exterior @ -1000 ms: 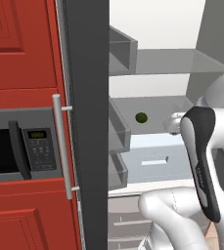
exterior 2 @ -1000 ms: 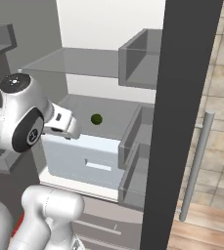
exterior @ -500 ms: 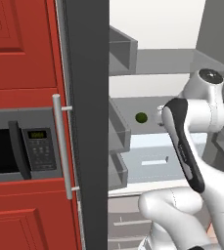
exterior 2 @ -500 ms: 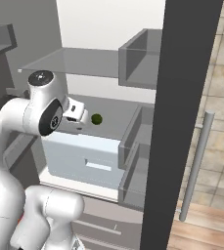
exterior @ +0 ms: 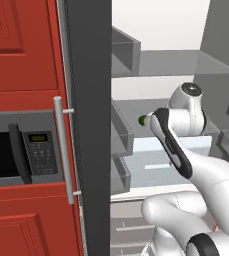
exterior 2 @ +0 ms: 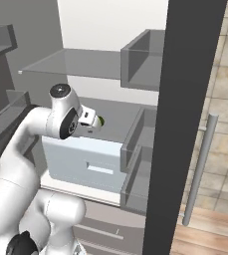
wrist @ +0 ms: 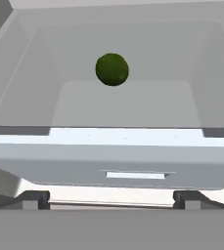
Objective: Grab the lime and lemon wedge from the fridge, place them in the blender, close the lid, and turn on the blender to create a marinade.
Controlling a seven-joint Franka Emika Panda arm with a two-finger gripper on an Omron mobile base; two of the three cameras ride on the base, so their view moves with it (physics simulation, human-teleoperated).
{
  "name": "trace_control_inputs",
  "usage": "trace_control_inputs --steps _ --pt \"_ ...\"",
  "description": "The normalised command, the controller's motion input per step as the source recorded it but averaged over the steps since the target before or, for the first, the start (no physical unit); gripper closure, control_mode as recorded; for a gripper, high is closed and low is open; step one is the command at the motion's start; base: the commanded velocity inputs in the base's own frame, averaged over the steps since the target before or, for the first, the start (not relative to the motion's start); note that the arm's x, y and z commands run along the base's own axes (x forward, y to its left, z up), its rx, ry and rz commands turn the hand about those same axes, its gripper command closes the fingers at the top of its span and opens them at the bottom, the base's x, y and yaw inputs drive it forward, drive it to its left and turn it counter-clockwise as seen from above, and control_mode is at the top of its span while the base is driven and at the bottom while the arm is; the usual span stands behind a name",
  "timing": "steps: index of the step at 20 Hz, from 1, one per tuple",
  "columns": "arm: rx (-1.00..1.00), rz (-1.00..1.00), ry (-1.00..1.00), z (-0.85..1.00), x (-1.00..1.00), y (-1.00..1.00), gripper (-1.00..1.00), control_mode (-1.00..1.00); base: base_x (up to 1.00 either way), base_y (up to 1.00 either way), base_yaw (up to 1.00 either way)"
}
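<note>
Fingers of the white arm's two-finger gripper [wrist: 111, 199] stand spread wide with nothing between them; in the hand view one small dark fingertip [wrist: 33, 199] rises at each bottom corner, well apart from the other.

Just beyond the tips lies the pale blue-white drawer [wrist: 111, 158] with its shallow slot handle. Past the drawer's top edge, on the grey inner shelf [wrist: 59, 105], sits the small dark green round lime [wrist: 112, 69], ahead of the gripper and a little toward the back wall, untouched. In the left base view the lime [exterior: 142, 120] peeks out just beside the arm's wrist; in the right base view it shows as a green sliver [exterior 2: 101, 120] just past the hand.

As I judge it, the task is at its very start. The tall grey fridge [exterior: 88, 125] with its black-edged door stands open, which is the only part done, and the arm reaches in toward the lime. Nothing has been grasped. Left to do: take the lime, find and take the lemon wedge, put both in the blender, shut the lid and switch the blender on.

Counted: one lime, one pale drawer, one gripper with two fingertips, one long silver handle [exterior: 62, 150] on the door in the left base view, and one dark microwave [exterior: 18, 156] set in the red cabinets [exterior: 16, 45].
</note>
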Motion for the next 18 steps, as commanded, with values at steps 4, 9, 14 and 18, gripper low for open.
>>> trace_control_inputs --steps 4,9,14,18 --pt "0.00 0.00 0.01 -0.10 0.79 0.00 -1.00 -1.00 0.00 0.00 0.00" --pt "0.00 0.00 0.09 0.00 0.44 0.00 -1.00 -1.00 0.00 0.00 0.00" --pt "0.00 0.00 0.10 -0.04 0.02 0.00 -1.00 -1.00 0.00 0.00 0.00" --pt "0.00 0.00 0.05 -0.27 0.07 0.00 -1.00 -1.00 0.00 0.00 0.00"
